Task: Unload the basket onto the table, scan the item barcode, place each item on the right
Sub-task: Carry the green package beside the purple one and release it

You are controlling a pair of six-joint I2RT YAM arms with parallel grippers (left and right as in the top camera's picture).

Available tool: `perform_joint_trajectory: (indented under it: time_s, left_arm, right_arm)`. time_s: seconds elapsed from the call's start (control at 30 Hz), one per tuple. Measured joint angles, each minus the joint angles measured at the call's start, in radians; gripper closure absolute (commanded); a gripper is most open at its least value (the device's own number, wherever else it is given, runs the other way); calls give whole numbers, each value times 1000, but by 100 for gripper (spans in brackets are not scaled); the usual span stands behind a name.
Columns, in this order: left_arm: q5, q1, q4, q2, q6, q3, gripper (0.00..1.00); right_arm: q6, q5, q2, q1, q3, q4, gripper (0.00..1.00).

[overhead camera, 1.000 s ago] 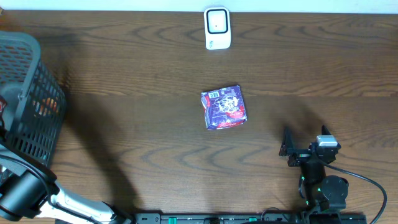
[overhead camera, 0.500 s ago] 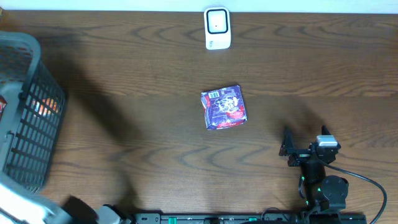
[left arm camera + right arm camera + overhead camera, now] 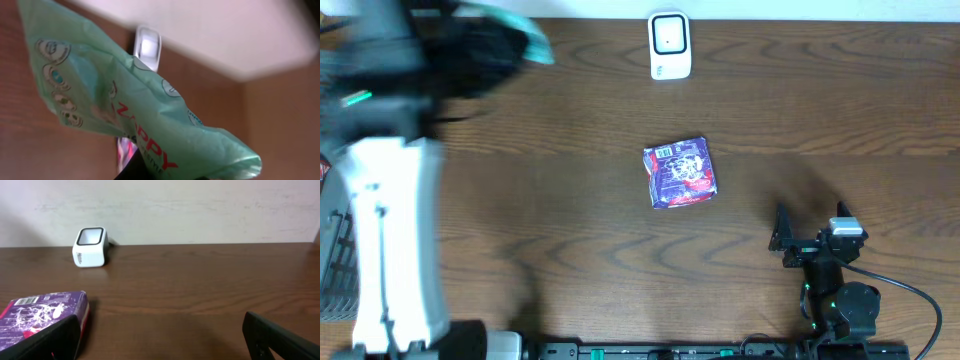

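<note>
My left gripper (image 3: 485, 45) is raised over the table's far left corner, blurred in the overhead view, and is shut on a mint-green packet (image 3: 528, 42). In the left wrist view the green packet (image 3: 140, 110) with red lettering fills the frame, and no barcode shows on it. The white scanner (image 3: 669, 45) stands at the far edge, beyond the packet's tip (image 3: 147, 47). My right gripper (image 3: 810, 225) rests open near the front right, nothing between its fingers (image 3: 45, 340).
A purple packet (image 3: 681, 172) with a barcode label lies mid-table, left of the right gripper (image 3: 42, 317). A dark mesh basket (image 3: 332, 275) at the left edge is mostly covered by my left arm (image 3: 390, 240).
My left arm has come up from the basket side and swung toward the far left corner with the green packet. The right arm and the purple packet have not moved.
</note>
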Motion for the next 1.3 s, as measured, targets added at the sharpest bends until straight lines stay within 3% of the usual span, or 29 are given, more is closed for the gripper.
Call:
perform_joint_trajectory:
  time_s: [0.17, 0.4, 0.77, 1.1, 1.13, 1.2, 1.23, 1.3]
  left_arm:
    - [-175, -290, -14, 135, 74, -4, 93]
    - [-310, -518, 102, 307, 166, -4, 92]
    - [-390, -644, 111, 475, 268, -4, 92]
    - [-349, -731, 181, 523, 480, -17, 88]
    - [-348, -737, 192, 523, 489, -23, 84]
    - [-345, -742, 210, 523, 507, -39, 59]
    - [-346, -742, 212, 523, 512, -47, 41]
    - [-351, -738, 212, 523, 522, -56, 25]
  right_arm:
    - [0, 0, 0, 0, 0, 0, 1]
    - [0, 0, 0, 0, 0, 0, 1]
    - [0, 0, 0, 0, 0, 0, 1]
    - [0, 0, 0, 0, 0, 0, 1]
    - [0, 0, 0, 0, 0, 0, 1]
    - [0, 0, 0, 0, 0, 0, 1]
    - [0, 0, 0, 0, 0, 0, 1]
    - [0, 0, 0, 0, 0, 0, 1]
